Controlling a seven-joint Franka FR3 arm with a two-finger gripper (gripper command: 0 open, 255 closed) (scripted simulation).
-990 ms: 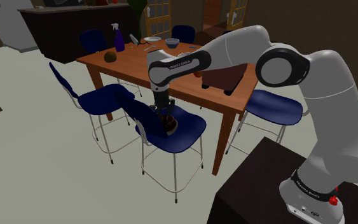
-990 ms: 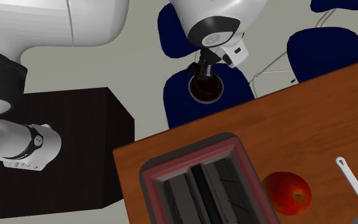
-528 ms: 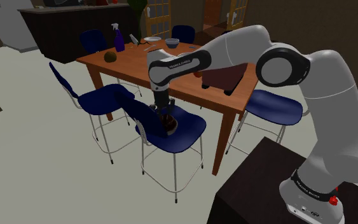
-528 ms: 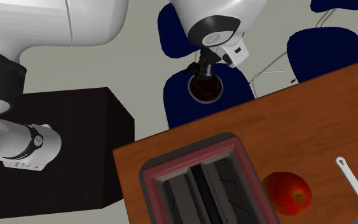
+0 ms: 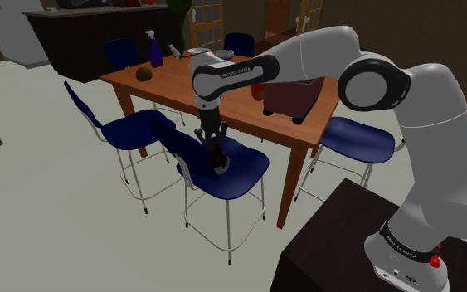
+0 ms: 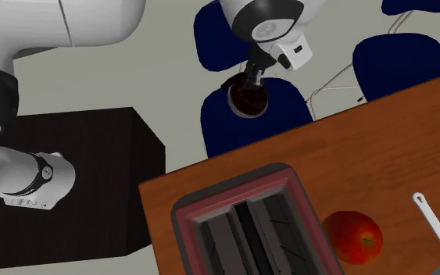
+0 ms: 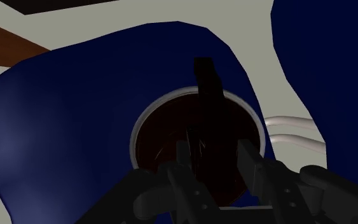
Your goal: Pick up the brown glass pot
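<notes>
The dark brown glass pot (image 5: 217, 159) has a pale rim and a black handle. It hangs just above the seat of a blue chair (image 5: 246, 168) beside the wooden table (image 5: 182, 79). My gripper (image 5: 214, 148) points down over it and is shut on its handle. From the second exterior view I look down on the gripper (image 6: 251, 82), the pot (image 6: 246, 99) and the blue chair (image 6: 218, 123). In the wrist view the fingertips (image 7: 185, 156) clasp the handle, with the pot's bowl (image 7: 165, 137) and the blue seat (image 7: 75, 127) beyond the gripper (image 7: 215, 159).
A dark red toaster (image 6: 245, 226) and a red apple (image 6: 352, 237) sit on the table near its edge. More blue chairs (image 5: 132, 131) (image 5: 356, 137) ring the table. A blue spray bottle (image 5: 155, 50) stands at the far end. The dark stand (image 5: 331, 240) is at lower right.
The gripper has risen a little and the pot has come up with it off the chair seat, shifting up and left in the second exterior view.
</notes>
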